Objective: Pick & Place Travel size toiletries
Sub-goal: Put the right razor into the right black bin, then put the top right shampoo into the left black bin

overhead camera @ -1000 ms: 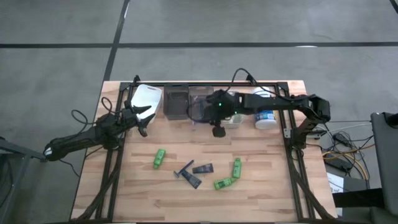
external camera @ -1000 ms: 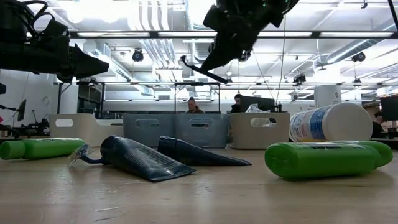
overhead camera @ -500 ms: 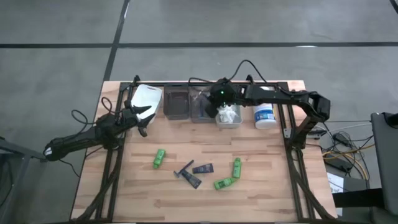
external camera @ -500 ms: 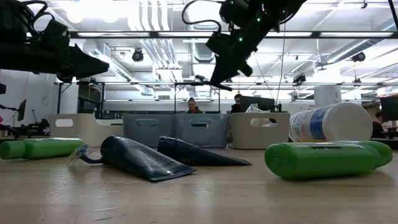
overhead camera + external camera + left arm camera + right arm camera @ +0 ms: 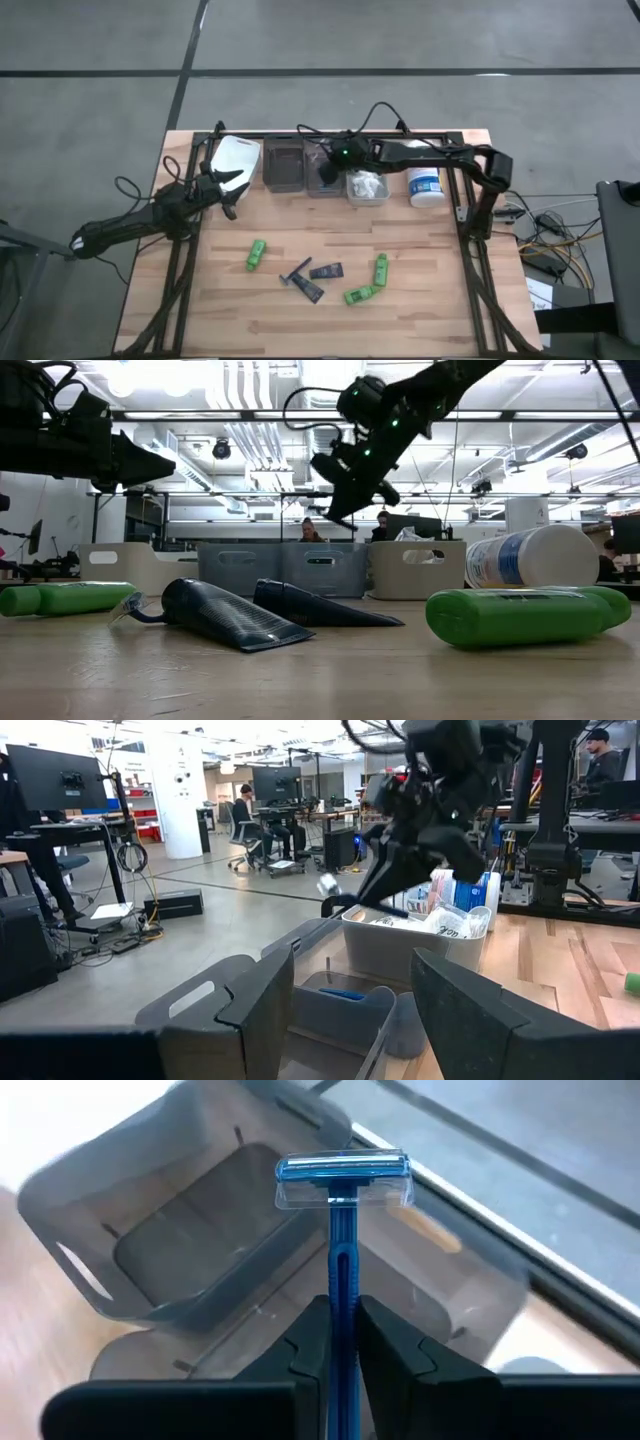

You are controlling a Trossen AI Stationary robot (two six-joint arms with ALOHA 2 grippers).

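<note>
A blue razor (image 5: 342,1250) is being held by its handle in the right gripper (image 5: 340,1342), whose jaws are clenched on it, the clear-capped head pointing out ahead. The gripper is hanging in the air above the dark bins (image 5: 284,165) at the far edge of the bench (image 5: 420,310), over the clear bin (image 5: 322,170) next to the white bin (image 5: 367,188) of packets. A white tub (image 5: 425,187) with a blue label is lying just beside that bin.

Out on the bench, three green bottles (image 5: 256,253) (image 5: 381,269) (image 5: 360,295) are lying on their sides, with dark tubes (image 5: 326,271) and another razor (image 5: 297,271) clustered between them.

The left gripper (image 5: 226,188) is waiting near the far left corner, close to a white bin (image 5: 236,160), its jaws standing released with nothing between them.
</note>
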